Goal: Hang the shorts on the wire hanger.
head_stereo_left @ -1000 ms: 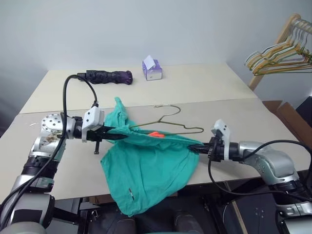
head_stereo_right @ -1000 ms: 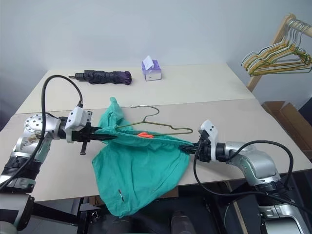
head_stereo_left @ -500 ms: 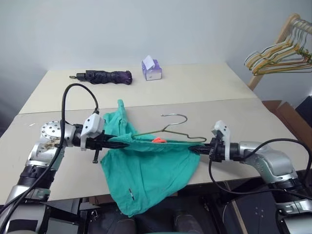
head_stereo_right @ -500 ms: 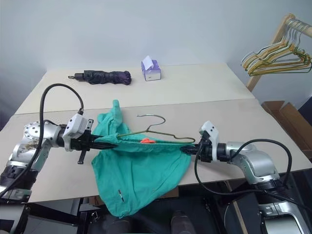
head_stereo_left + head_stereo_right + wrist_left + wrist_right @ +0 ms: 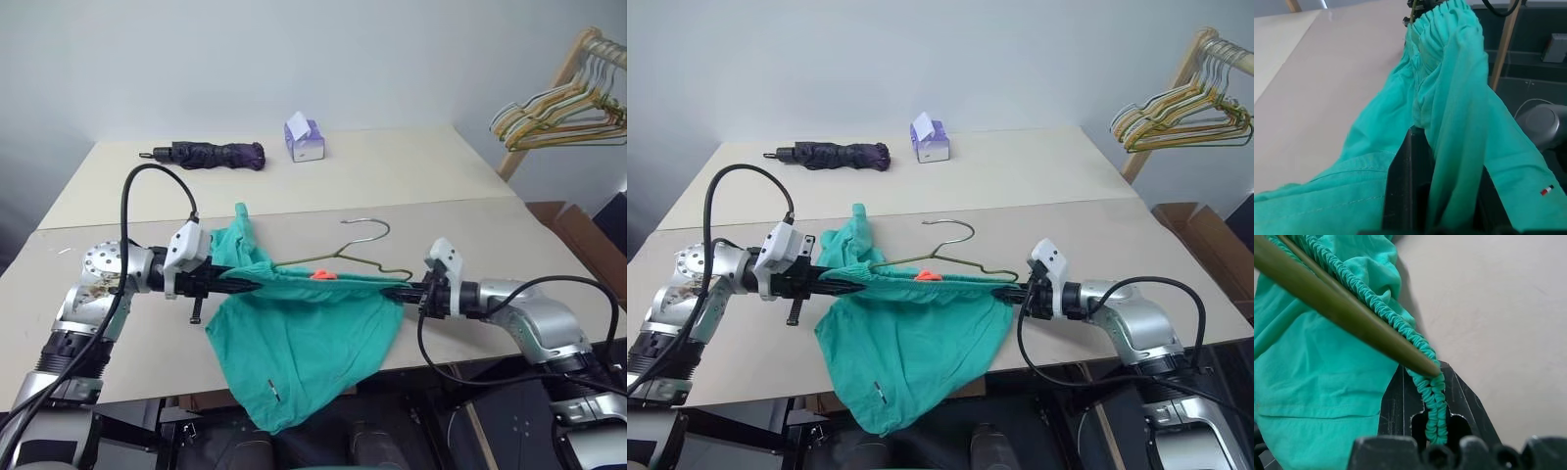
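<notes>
We hold the limp, light teal-green fabric shorts [image 5: 299, 338] stretched above the table edge, left gripper [image 5: 247, 282] and right gripper [image 5: 404, 291] pinching the elastic waistband ends, the best hold, beside the thin olive-brass wire hanger [image 5: 343, 259].

Wall: plain pale grey-white [image 5: 323, 49], evenly lit.
Desk: two beige tops [image 5: 392, 176] set edge to edge, a seam between them.
Rack: wooden rack [image 5: 573, 61] at right, holding bunched pale green and yellow hangers [image 5: 549, 113].
Floor: brown cardboard box [image 5: 588, 235] beside the desk.
</notes>
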